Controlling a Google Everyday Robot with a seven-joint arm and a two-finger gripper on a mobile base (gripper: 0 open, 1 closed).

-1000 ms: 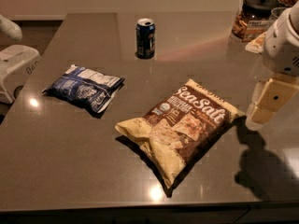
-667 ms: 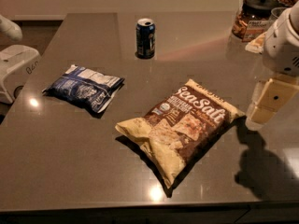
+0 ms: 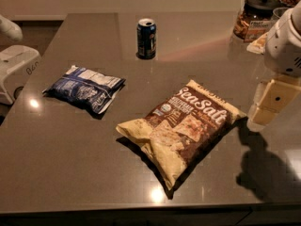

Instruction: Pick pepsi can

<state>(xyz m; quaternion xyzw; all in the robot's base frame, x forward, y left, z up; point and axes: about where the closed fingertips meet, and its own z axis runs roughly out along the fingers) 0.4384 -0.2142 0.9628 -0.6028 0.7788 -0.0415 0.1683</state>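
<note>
1. The small dark blue cylindrical pepsi can [image 3: 146, 38] with a silver top rim stands upright near the far edge of the dark grey-brown bench [image 3: 70, 164], about midway along that edge; nothing touches it.
2. The cream-coloured pincer [image 3: 268, 105] hangs above the bench's right edge, pointing down; I cannot tell whether it is open or closed, and it appears to hold nothing.
3. The relation that matters: the can lies well apart from the pincer, diagonally away toward the far edge and inward from the right edge; its long axis is vertical, so a level approach from the side looks suitable.
4. The large tan-and-brown sea-salt chip bag [image 3: 183, 126] lies flat just beside the pincer, toward the front edge; a straight line to the can probably passes over or beside its far corner.
5. The flat blue-and-white snack bag [image 3: 84, 88] lies toward the left edge; the black-lidded glass jar [image 3: 256, 15] sits at the far right corner; both look clear of that line.
</note>
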